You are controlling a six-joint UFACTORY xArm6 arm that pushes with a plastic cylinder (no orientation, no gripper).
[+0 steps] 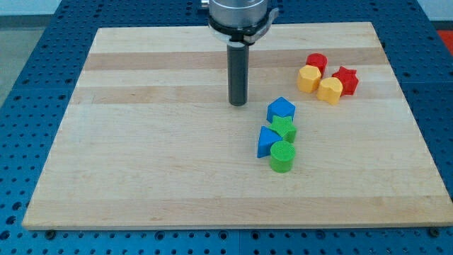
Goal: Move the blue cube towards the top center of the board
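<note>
While my tip [238, 103] rests bare just left of the blue cube [281, 110], touching nothing | cube sits mid-board, right of centre, against a green block [284, 129] | push toward top centre not yet done.

Blue cube [281, 110], mid-board, touching green block [285, 129]

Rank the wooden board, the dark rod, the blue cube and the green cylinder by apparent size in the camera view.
1. wooden board
2. dark rod, ending at my tip, left of the blue cube
3. blue cube and green cylinder: too alike to rank.
</note>
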